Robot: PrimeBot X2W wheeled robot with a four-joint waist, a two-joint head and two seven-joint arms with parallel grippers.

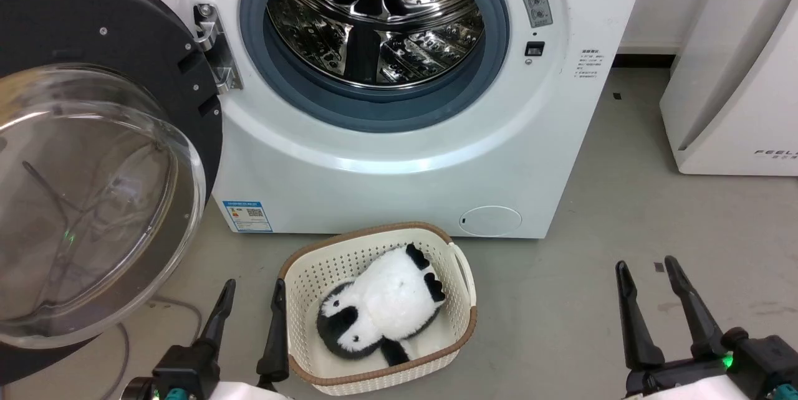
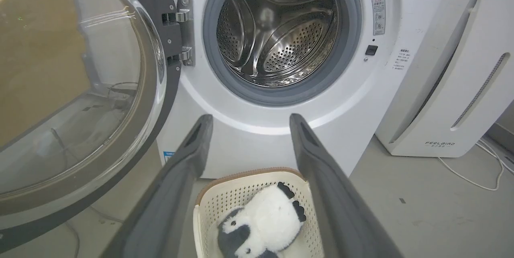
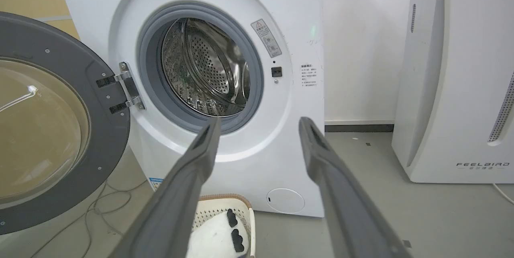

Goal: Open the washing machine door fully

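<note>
The white washing machine (image 1: 399,163) (image 2: 257,137) (image 3: 277,141) stands ahead with its steel drum (image 1: 374,14) exposed inside the grey rubber gasket. The washing machine door (image 1: 81,188) (image 2: 76,89) (image 3: 48,121) is swung wide to the left on its metal hinge (image 1: 215,48), dark grey inner face and bulging clear glass bowl turned toward me. My left gripper (image 1: 251,297) (image 2: 249,123) is open low at the left, just right of the door's lower rim and apart from it. My right gripper (image 1: 648,272) (image 3: 259,127) is open at the lower right, holding nothing.
A cream perforated basket (image 1: 455,263) (image 2: 209,209) (image 3: 245,205) holding a black-and-white plush toy (image 1: 380,309) sits on the grey floor in front of the machine, between my grippers. A white FEELBIRD appliance (image 1: 735,88) (image 3: 453,73) stands to the right. Cables (image 2: 474,173) lie on the floor.
</note>
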